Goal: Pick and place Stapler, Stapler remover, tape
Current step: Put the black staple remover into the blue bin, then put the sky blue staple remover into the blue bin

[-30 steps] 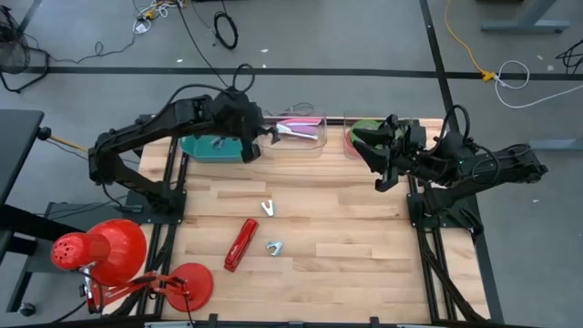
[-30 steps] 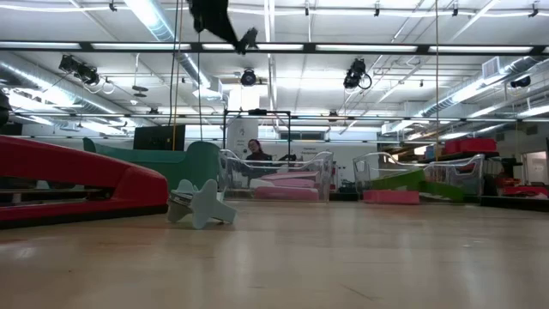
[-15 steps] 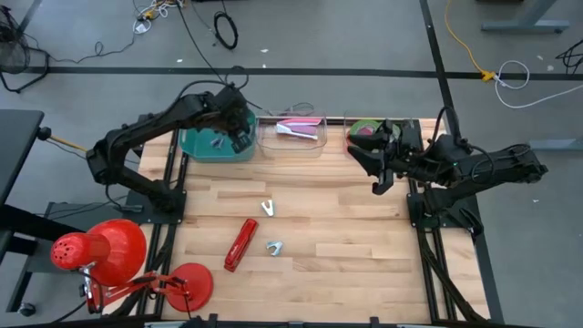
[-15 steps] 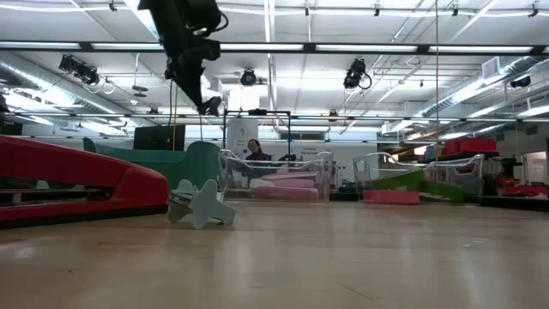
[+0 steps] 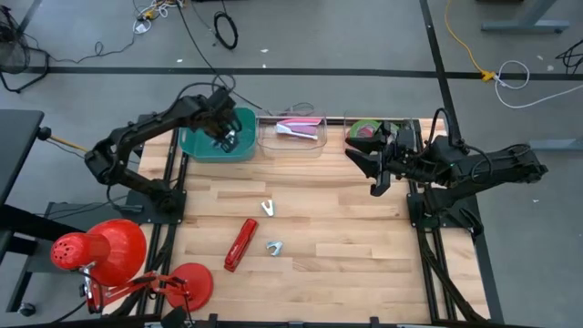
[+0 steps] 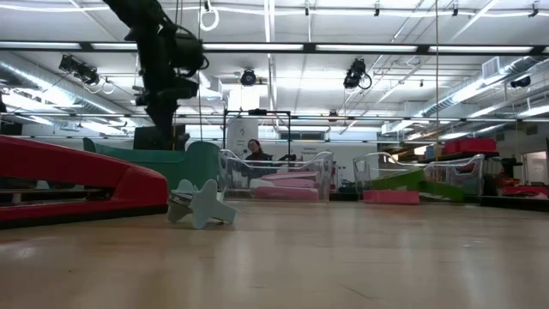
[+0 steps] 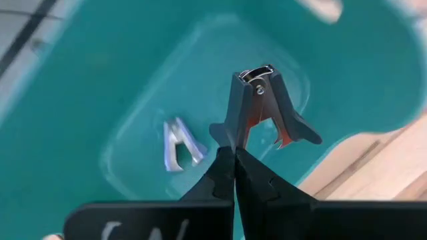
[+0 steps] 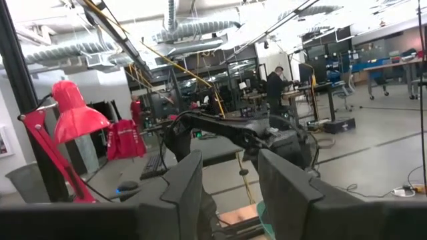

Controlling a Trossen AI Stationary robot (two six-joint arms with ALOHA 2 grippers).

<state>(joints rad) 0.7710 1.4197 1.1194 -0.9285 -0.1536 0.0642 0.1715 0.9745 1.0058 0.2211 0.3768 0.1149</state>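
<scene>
My left gripper [image 5: 226,138] hangs over the teal bin [image 5: 196,146] at the far left, shut on a dark stapler remover [image 7: 263,110]. A silver stapler remover [image 7: 180,143] lies on the bin's floor. The red stapler [image 5: 240,244] lies on the table, with two silver stapler removers [image 5: 268,209] [image 5: 274,247] beside it. My right gripper [image 5: 373,169] is open and empty above the table, just near of the far-right clear bin holding green tape [image 5: 367,127] and pink tape [image 6: 390,196]. My left gripper pinches one handle wing [image 7: 221,133] of the dark stapler remover between its two fingertips [image 7: 227,167], coming from above. The remover hangs past the fingertips, clear of the bin's floor, its hinge end farthest from the fingers.
A clear bin [image 5: 296,141] with a pink stapler [image 5: 296,129] stands between the teal bin and the tape bin. A red desk lamp [image 5: 100,251] stands at the near left corner. Bare wood lies on the table's right half.
My left gripper has carried the dark stapler remover from beside the middle clear bin toward the table's left edge and down, and now stands over the teal bin. Its fingers have stayed shut on the remover.
</scene>
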